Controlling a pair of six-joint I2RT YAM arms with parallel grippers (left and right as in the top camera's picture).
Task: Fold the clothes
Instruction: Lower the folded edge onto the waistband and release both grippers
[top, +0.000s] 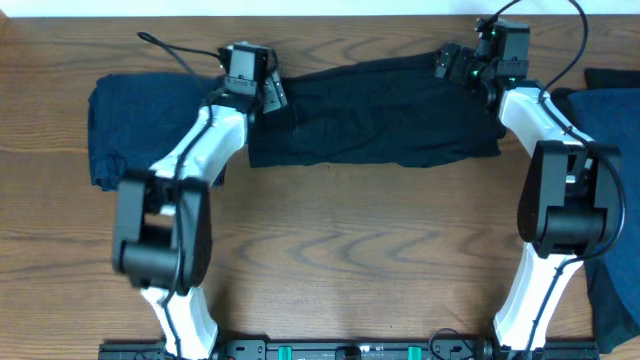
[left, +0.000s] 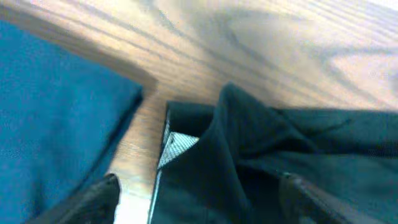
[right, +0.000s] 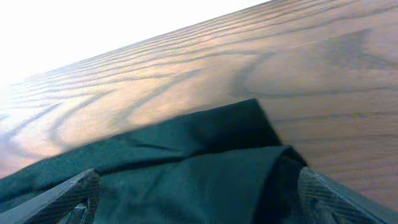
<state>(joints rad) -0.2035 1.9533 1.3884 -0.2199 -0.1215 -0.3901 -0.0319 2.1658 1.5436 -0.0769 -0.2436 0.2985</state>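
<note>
Flanking black garment (top: 375, 115), wide-spread hands (top: 262, 93) (top: 456, 66)

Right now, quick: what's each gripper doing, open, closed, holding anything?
Left gripper: open over the black garment, at its corner, holding nothing.
Right gripper: open over the same garment's other end, holding nothing.

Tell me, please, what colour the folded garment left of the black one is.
The folded garment is dark blue, clearest in the left wrist view.
</note>
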